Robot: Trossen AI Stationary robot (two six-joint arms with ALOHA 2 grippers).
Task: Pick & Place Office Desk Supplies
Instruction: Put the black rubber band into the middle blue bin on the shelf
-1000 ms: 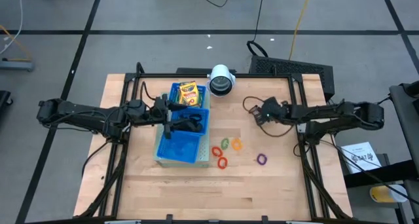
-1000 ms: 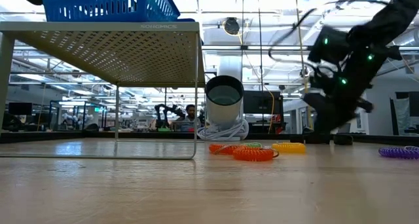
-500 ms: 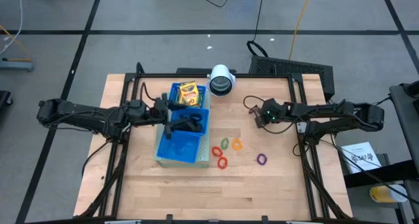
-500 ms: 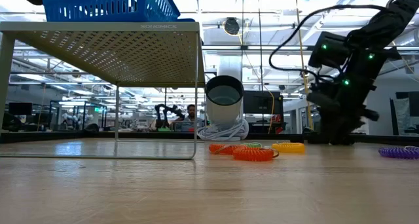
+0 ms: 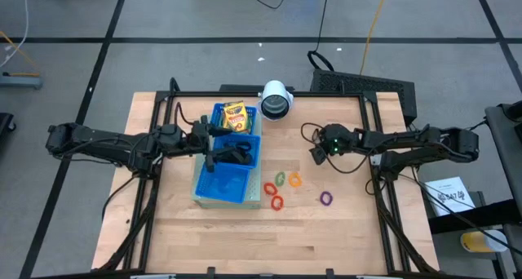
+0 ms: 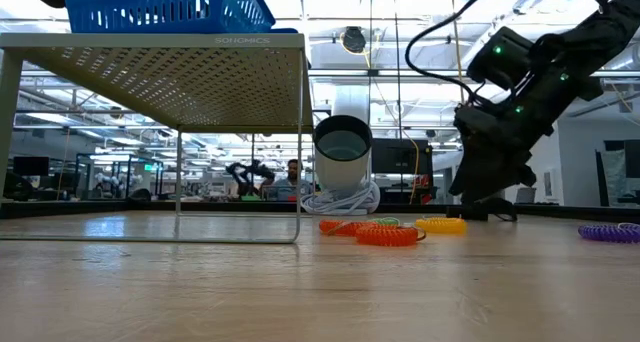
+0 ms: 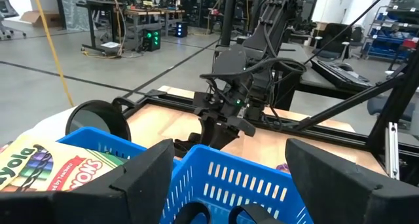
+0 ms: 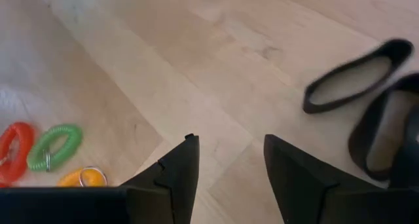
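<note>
A yellow-and-green crayon box lies in the far compartment of the blue tray, and black strap loops lie in the middle one. Coiled rings lie on the table to the tray's right: red, green, orange, a second red and purple. My left gripper is open and level over the tray, touching nothing. My right gripper is open and slants down over bare wood, to the far right of the rings.
A white cylinder with a dark centre stands at the far edge, behind the tray. The tray rests on a perforated metal stand. A black cable loop lies on the wood by my right gripper. Bare wood stretches toward the near edge.
My right gripper has swung toward the table's left and near side, closer to the rings, and has tipped its fingers downward. Its fingers have kept the same gap. The rings, the tray and my left arm have stayed where they were.
</note>
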